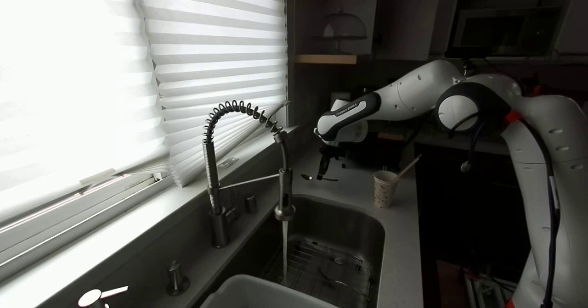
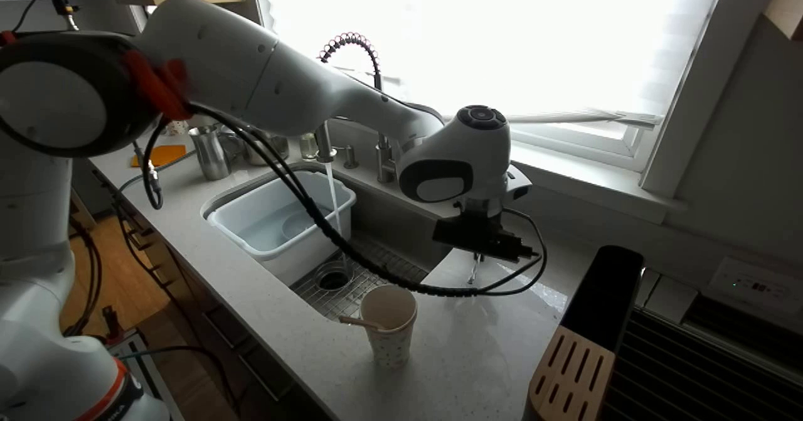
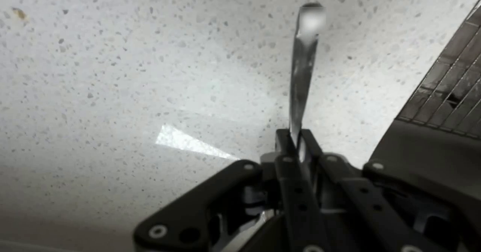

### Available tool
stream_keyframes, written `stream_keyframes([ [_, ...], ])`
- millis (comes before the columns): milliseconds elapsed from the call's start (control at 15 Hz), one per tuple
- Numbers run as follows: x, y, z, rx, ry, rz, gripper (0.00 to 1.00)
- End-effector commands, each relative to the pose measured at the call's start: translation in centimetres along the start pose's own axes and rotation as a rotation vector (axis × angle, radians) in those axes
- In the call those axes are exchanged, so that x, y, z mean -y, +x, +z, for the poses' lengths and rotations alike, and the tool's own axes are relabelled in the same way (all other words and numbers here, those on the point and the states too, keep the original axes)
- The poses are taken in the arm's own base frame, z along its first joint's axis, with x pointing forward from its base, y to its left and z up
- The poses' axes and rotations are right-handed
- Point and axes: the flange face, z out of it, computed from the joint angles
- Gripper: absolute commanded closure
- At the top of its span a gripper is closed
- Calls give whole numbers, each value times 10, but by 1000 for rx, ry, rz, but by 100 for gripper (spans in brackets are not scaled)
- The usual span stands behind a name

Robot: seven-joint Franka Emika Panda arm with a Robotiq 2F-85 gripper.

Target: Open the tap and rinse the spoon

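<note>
Spoon: over the table, beside the sink, not under the water; whether it touches the surface is hard to tell.
End effector: closed, pinching the spoon between its bowl and the free end of its handle.
Spoon's long axis: roughly level in an exterior view, running left to right, bowl on the left toward the window blind, handle on the right.
Tap: already running; the stream drops from the sprayer head beside the tub.
Way to the stream: left of the end effector in both exterior views, well apart from the spoon; in an exterior view the stream also falls on the near side.
Wrist view: the sink lies to the right, the handle pointing up the picture.
Coming move: probably a lowering to the counter beside the sink, then letting the spoon go; any turn needed is unclear.
Cup: clear of the likely path.
</note>
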Motion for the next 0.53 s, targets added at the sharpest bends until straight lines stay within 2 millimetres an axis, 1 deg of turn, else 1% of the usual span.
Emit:
stream_keyframes([
  [0, -1, 4, 18, -24, 22, 121, 98],
  [133, 3, 6, 25, -22, 38, 145, 98],
  [400, 3, 5, 28, -14, 42, 168, 98],
  [467, 2, 4, 26, -14, 39, 175, 67],
])
